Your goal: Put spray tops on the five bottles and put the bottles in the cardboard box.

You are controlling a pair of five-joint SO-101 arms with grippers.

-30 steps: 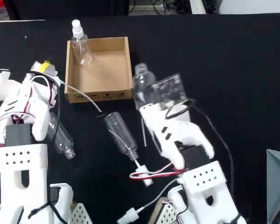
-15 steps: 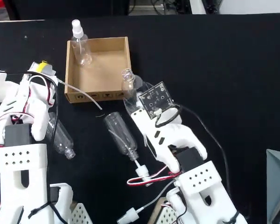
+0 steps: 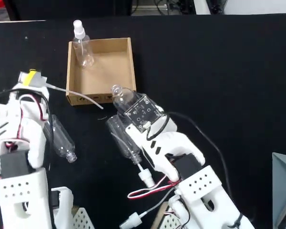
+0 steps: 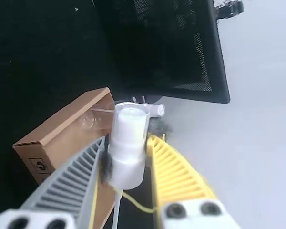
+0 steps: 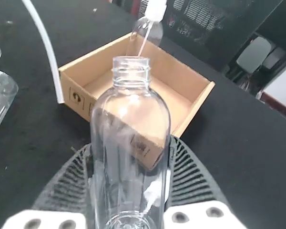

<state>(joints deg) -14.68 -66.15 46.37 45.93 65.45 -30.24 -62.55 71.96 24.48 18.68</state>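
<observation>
A black table (image 3: 229, 71) seen from above, with two white robot arms reaching in from the near edge. Toward the far left sits an open cardboard box (image 3: 101, 71). One clear bottle (image 3: 81, 47) with its spray top already on leans in the box's far left corner.

The left gripper (image 4: 127, 141) pinches a white spray top (image 4: 128, 129) between its grey and yellow fingers. It hangs left of the box, and the top's thin dip tube (image 3: 76, 93) trails right along the box's near wall.

The right gripper (image 5: 132, 145) is closed around an open clear bottle (image 5: 131, 138), neck pointing away from the arm. The held bottle is just in front of the box's near right corner.

Two more uncapped bottles lie on their sides on the table. One (image 3: 62, 138) is beside the left arm; the other (image 3: 121, 133) lies near the middle, partly under the right arm. Two loose spray tops rest closer to the near edge — one (image 3: 145, 176) just beyond the middle bottle's neck, the other (image 3: 131, 220) between the arm bases.
</observation>
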